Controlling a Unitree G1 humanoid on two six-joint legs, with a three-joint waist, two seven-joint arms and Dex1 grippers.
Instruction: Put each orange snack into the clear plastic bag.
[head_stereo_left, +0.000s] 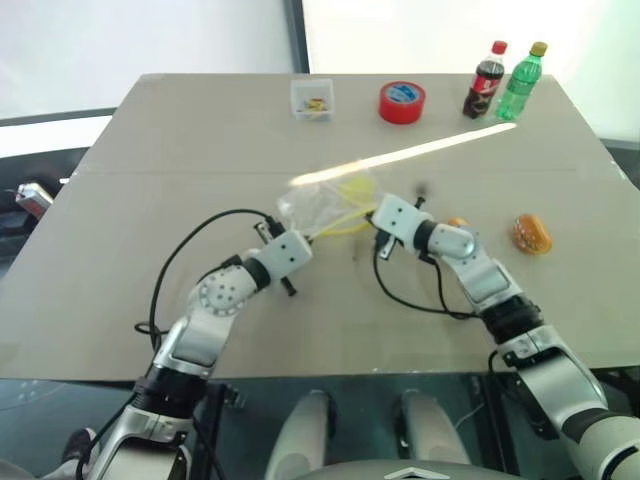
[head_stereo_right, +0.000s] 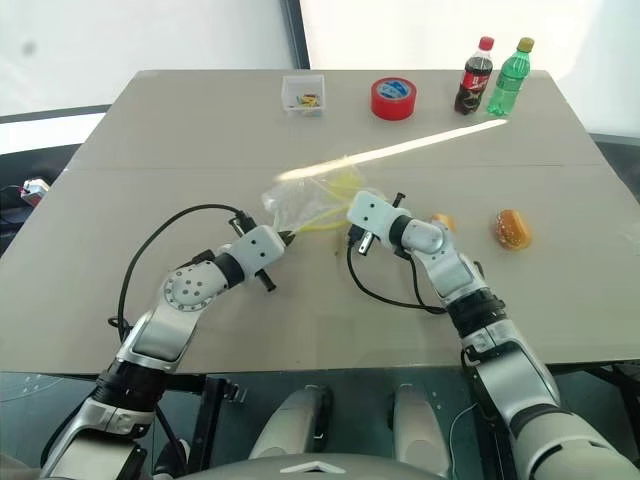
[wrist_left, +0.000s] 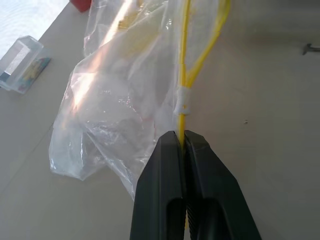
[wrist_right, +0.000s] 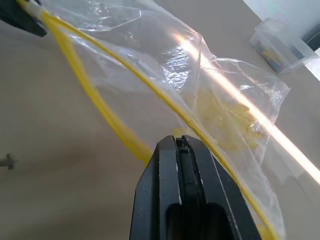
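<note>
Clear plastic bag (head_stereo_left: 322, 205): crinkled and transparent with a yellow zip strip (wrist_left: 183, 75), held over the middle of the tabletop (head_stereo_left: 150, 150), nearer the front edge than the far one. Left gripper (wrist_left: 184, 137): fingers pressed together on one end of the yellow strip, beside the small slider. Right gripper (wrist_right: 181, 142): fingers closed at the opposite stretch of the strip; the right wrist view shows the two yellow lips parted into a loop just ahead of the fingertips, though whether the near lip is actually caught between them cannot be told. Purpose, as judged: the two pinches on either side of the mouth serve to spread the zip open and hold it so, readying the bag to take the snacks. Orange snacks: one (head_stereo_left: 531, 233) lies toward the right edge of the tabletop, well apart from both grippers; the other (head_stereo_left: 457, 222) lies just behind the right forearm, near that gripper yet outside the bag. Neither is bagged; the step in hand appears to be opening, not loading. Far edge of the tabletop: small clear box (head_stereo_left: 312, 98), red tape roll (head_stereo_left: 401, 101), two bottles (head_stereo_left: 503, 82).
</note>
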